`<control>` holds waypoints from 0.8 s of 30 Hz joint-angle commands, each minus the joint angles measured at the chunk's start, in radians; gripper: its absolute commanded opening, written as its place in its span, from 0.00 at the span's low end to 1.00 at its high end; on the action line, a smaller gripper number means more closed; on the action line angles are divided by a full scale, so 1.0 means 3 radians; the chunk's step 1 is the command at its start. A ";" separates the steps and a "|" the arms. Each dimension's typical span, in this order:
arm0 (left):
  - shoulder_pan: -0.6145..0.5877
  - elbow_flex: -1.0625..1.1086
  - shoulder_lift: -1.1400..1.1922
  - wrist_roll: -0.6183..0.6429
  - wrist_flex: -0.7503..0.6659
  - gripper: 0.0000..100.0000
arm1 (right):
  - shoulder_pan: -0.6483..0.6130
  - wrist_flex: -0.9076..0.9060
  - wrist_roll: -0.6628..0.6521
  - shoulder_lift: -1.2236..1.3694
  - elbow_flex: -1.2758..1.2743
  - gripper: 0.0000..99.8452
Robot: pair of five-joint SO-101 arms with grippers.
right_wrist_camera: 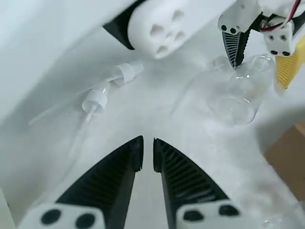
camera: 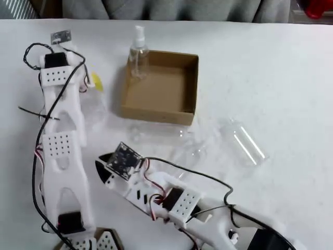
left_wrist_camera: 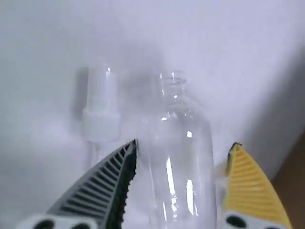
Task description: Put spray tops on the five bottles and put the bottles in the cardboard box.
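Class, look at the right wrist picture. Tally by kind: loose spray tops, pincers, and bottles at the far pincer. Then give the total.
Loose spray tops: 2
Pincers, the left pincer and the right pincer: 2
Bottle at the left pincer: 1
Total: 5

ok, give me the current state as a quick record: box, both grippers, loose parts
box: cardboard box, open top
in box: one capped bottle, upright in a corner
left gripper: open, fingers either side of a topless bottle lying on the table
right gripper: fingers nearly together, empty
spray tops: two loose on the table near the topless bottle
other: clear bottle lying right of the box; more clear ones in front of it, count unclear
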State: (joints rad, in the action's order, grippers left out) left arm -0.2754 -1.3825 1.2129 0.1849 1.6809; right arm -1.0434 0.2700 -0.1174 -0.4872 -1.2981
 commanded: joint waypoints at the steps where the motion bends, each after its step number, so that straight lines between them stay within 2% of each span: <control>1: -0.0028 -0.0220 -0.0064 0.0143 0.0036 0.29 | -0.0013 0.0003 -0.0036 -0.0013 0.0189 0.02; 11: -0.0008 0.0031 -0.0054 0.0153 0.0020 0.29 | -0.0013 0.0003 -0.0036 -0.0013 0.0189 0.02; 19: -0.0003 0.0097 -0.0054 0.0138 -0.0026 0.09 | -0.0013 -0.0003 -0.0036 -0.0013 0.0189 0.02; 24: 0.0003 0.0072 -0.0059 0.0138 -0.0026 0.06 | -0.0013 -0.0003 -0.0036 -0.0013 0.0189 0.02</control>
State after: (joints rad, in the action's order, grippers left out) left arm -0.2754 -1.3472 1.2114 0.2263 1.6809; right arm -1.0434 0.2700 -0.1174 -0.4872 -1.2981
